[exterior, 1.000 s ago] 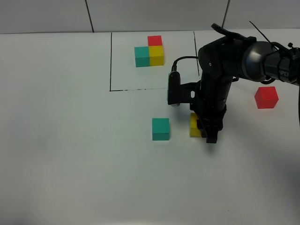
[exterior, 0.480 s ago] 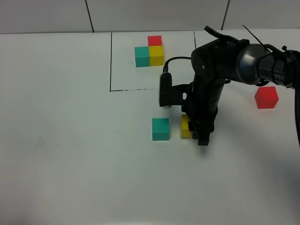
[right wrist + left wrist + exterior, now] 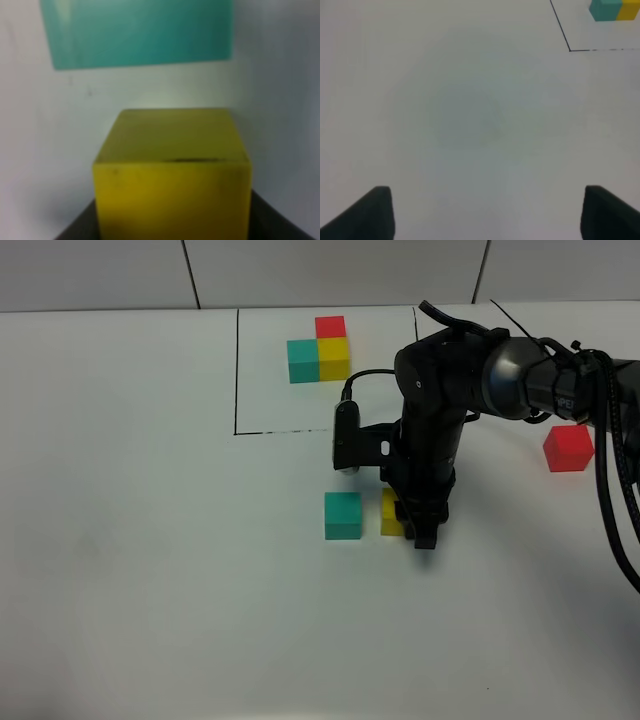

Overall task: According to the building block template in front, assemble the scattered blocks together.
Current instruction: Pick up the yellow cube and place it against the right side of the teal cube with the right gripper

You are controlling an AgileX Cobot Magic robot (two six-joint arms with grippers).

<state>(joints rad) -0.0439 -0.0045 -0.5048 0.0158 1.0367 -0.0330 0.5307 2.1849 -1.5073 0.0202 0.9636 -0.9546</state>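
MOVED: yellow cube [image 3: 391, 512] and right gripper [image 3: 421, 533], jaws pressed together beside it, sit nearer teal cube [image 3: 343, 515] | RISK: off-centre push may twist yellow or shove teal askew.

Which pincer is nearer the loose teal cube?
Right. The right pincer is at the yellow cube, which lies just beside the loose teal cube. The left pincer is outside the high view; its wrist camera shows only table and the template far off.
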